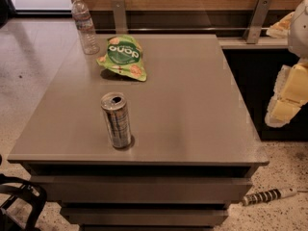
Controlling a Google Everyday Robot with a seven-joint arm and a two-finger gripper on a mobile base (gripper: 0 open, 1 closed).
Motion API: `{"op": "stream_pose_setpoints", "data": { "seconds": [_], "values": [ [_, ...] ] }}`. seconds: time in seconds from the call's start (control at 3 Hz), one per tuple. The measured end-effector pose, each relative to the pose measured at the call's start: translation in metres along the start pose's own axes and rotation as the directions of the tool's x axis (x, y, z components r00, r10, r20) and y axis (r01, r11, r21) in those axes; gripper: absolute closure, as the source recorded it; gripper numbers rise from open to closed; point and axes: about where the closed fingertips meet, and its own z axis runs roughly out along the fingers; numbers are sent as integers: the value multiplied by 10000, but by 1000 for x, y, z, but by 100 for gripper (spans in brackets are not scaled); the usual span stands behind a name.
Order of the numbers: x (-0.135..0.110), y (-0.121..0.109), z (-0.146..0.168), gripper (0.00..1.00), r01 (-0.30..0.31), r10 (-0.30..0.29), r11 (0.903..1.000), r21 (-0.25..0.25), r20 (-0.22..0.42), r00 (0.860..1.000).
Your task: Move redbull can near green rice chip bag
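Nearest me, the slim tall silver metal redbull can with blue-grey diagonal panels (pixel 116 120) stands upright close to the front edge of the flat grey-brown table (pixel 192 109), its round top facing up, so I judge a sideways grasp around its body would suit it. My pale cream gripper (pixel 285 107) hangs off the table's right side, well apart from the can. It has hold of nothing on the table, and it is fully open. Further back lies the small bright green rice chip bag with a dark green round patch (pixel 123 57), slumped flat. The can is still well short of it, so the move is not yet done. Beyond the bag, a clear plastic water bottle (pixel 84 25) stands at the far left corner.
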Motion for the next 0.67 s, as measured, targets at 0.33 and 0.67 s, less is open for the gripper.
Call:
{"op": "stream_pose_setpoints", "data": {
  "seconds": [0.33, 0.67],
  "values": [
    [0, 0, 0, 0, 0, 0, 10000, 2, 1, 10000],
    [-8, 3, 4, 0, -31, 48, 9996, -278, 613, 9981]
  ]
}}
